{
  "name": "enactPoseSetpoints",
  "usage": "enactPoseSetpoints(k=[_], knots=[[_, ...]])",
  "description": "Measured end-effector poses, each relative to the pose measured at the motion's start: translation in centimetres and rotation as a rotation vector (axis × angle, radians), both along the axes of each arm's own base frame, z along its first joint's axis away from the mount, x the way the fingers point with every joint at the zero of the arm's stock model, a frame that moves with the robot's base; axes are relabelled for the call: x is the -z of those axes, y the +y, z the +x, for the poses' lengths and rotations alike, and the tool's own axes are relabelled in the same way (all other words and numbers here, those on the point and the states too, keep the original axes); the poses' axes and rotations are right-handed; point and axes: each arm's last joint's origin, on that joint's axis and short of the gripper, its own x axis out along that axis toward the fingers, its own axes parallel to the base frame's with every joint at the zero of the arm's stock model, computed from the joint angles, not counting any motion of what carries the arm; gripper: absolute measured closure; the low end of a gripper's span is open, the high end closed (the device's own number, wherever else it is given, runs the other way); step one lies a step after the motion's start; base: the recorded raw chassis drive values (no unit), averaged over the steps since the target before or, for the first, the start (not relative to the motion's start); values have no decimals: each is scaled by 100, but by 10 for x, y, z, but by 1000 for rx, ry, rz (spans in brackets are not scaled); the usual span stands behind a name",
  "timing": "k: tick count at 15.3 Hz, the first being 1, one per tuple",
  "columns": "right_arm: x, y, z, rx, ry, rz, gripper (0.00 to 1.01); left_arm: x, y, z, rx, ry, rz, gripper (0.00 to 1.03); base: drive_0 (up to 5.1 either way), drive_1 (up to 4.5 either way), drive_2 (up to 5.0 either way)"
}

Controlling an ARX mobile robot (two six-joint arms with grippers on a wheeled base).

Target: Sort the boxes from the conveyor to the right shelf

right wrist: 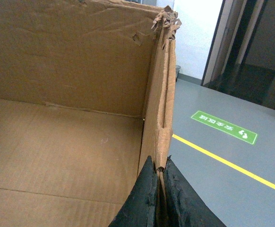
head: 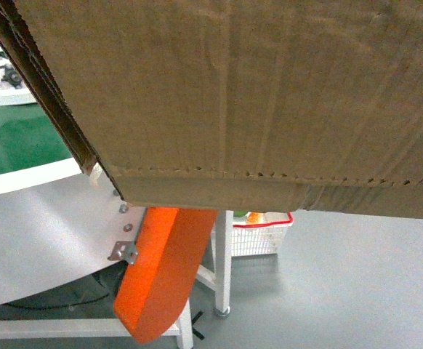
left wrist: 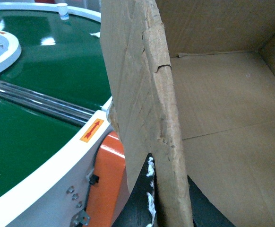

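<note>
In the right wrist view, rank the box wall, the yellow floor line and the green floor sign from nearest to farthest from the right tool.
1. Box wall: pinched in the right tool.
2. Yellow line: floor, right.
3. Green sign: beyond the line.

tool (right wrist: 160,189) pinching carton (right wrist: 66,142) wall, grey floor (right wrist: 213,179)

Markings observed: a green rectangular floor sign (right wrist: 224,127) with white characters and a white symbol lies on the grey floor (right wrist: 232,184) to the right of the carton; the characters are too small and skewed to read. A yellow line (right wrist: 229,164) runs across the floor nearer than the sign. On the white rim of the conveyor (left wrist: 57,163), an orange-yellow sticker (left wrist: 91,130) bears a red arrow. No legible words, brands or numbers elsewhere.
</note>
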Motion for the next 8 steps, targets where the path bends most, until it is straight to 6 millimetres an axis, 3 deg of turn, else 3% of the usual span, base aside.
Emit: enactPoseSetpoints(k=[8], knots=[[0,0,0,0,0,0,99,0,0,0,0,0,0,100,-158,-158,-158]])
